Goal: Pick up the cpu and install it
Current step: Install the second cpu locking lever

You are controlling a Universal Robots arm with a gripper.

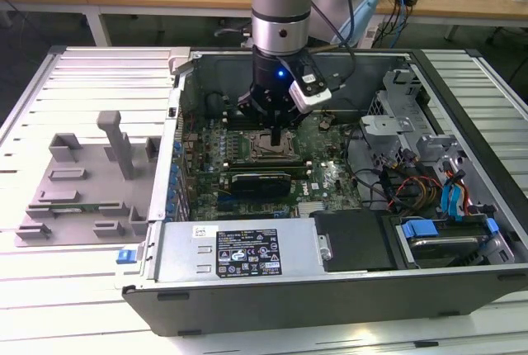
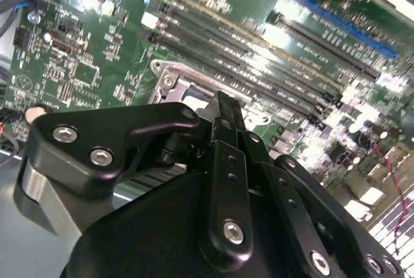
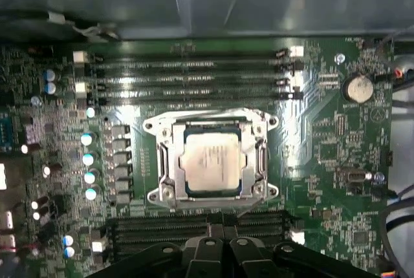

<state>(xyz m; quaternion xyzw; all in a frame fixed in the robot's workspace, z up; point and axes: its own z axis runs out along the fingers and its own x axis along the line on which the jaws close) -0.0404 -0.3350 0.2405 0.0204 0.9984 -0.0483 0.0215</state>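
Note:
The cpu [image 3: 210, 161], a small square chip with a silvery top, lies flat inside the metal socket frame [image 3: 167, 130] on the green motherboard [image 3: 323, 155]. My gripper [image 3: 224, 225] hovers above the board just beside the socket, with its black fingers together and nothing between them. In the exterior view my gripper [image 1: 275, 139] points straight down over the socket [image 1: 266, 153] in the middle of the open computer case [image 1: 165, 206]. The second wrist view has the gripper [image 2: 223, 102] close above a corner of the socket frame [image 2: 169, 79].
Rows of memory slots [image 3: 187, 74] run along both sides of the socket. A grey plastic fixture tray [image 1: 82, 182] sits on the table at the exterior view's left. Power supply [image 1: 239, 249], drive cage [image 1: 445, 239] and loose cables [image 1: 404, 182] crowd the case.

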